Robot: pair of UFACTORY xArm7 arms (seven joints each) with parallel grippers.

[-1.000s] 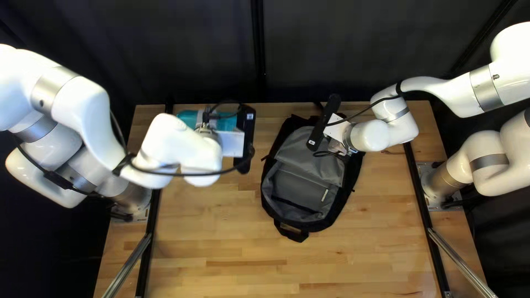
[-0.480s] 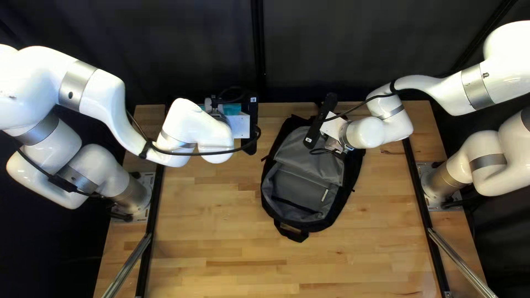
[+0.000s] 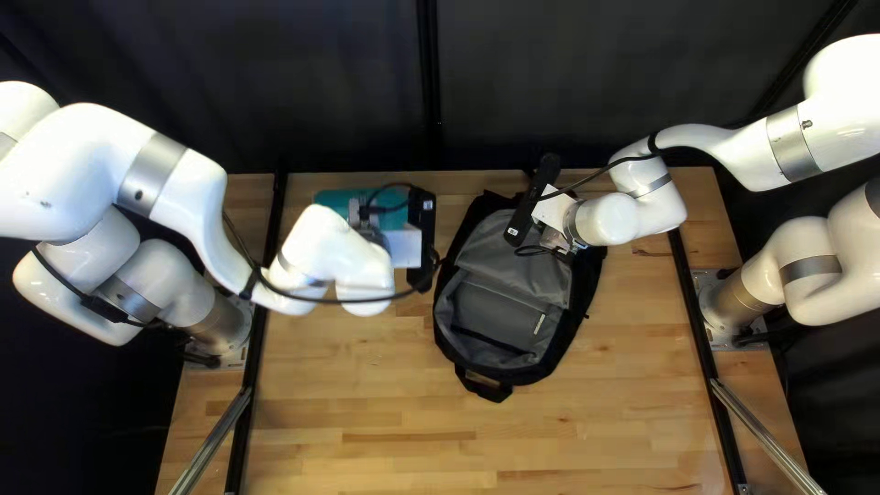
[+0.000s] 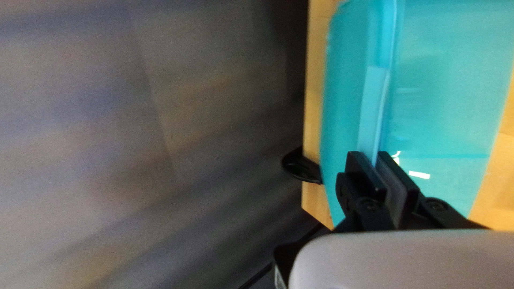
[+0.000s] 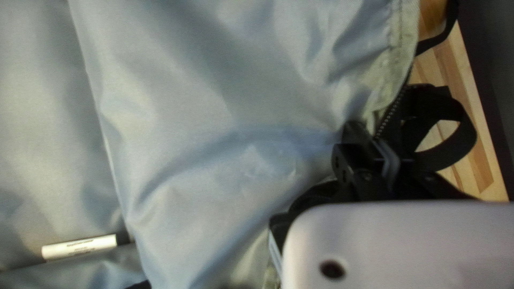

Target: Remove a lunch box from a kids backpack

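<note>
Nothing can be read. A white label (image 3: 539,324) sits on the grey inside of the backpack (image 3: 500,307), towards five o'clock from its middle in the top left view; its print is small and blurred.

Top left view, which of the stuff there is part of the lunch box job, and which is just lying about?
Part of the job:
- teal lunch box, out of the backpack
- open backpack
- left gripper, jaws shut on the lunch box
- right gripper, at the backpack's edge

Just around:
- wooden table
- dark curtain
- metal rail at the table's left side
</note>
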